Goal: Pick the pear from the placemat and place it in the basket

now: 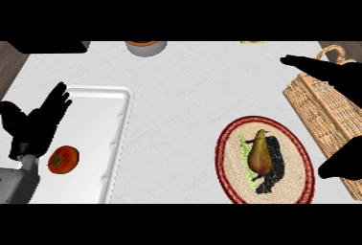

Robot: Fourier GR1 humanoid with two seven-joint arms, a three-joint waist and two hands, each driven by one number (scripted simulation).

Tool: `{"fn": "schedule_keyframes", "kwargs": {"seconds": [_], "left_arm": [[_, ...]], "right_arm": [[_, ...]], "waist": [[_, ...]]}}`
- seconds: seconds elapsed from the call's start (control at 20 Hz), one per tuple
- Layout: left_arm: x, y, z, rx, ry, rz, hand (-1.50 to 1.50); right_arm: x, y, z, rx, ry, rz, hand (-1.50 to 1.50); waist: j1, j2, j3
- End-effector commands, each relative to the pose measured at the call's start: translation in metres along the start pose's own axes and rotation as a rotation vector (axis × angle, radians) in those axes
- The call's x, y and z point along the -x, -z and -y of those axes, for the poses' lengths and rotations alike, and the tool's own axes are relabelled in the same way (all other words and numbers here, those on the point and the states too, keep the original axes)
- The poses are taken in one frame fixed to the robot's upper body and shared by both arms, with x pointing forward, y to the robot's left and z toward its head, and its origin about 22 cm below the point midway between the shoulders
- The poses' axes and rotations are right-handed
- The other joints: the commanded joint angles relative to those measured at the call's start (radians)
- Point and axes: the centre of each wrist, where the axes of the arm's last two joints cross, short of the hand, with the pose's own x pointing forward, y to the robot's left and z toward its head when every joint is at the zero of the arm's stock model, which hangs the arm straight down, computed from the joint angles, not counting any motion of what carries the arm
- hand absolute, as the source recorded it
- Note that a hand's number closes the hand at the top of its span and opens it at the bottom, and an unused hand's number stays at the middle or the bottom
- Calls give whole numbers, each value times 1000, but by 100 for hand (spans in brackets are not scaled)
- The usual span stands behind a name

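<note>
The brown-green pear (260, 153) lies lengthwise, stem end away from me, on a round woven placemat (297, 160) with a red rim, at the lower right of the counter. The wicker basket (322, 112) stands just right of the placemat, along the view's right edge. My right hand (336, 74) hovers open above the basket, with its fingers stretched to the left and its thumb showing lower down by the placemat's right rim. It covers part of the basket and is apart from the pear. My left hand (35, 127) rests open, fingers up, at the far left.
A white tray (117, 139) lies at the left with a red tomato (63, 159) on it, next to my left hand. A grey bowl (146, 47) sits at the counter's far edge. Dark floor shows beyond the counter's edge at the upper left.
</note>
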Motion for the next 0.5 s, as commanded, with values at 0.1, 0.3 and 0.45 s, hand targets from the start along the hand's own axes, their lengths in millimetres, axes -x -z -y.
{"fn": "schedule_keyframes", "kwargs": {"seconds": [0.1, 0.3, 0.45], "left_arm": [[12, -6, 19, 7, 0, 9, 0], [-2, -7, 1, -6, -9, 26, 0], [1, 1, 3, 7, -8, 18, 0]], "right_arm": [[28, -29, -33, 39, 48, -10, -150], [54, -26, -76, 39, 42, -19, -150], [74, 1, -82, 75, 35, 2, -150]], "waist": [[6, 4, 1], [11, 5, 2], [19, 7, 1]]}}
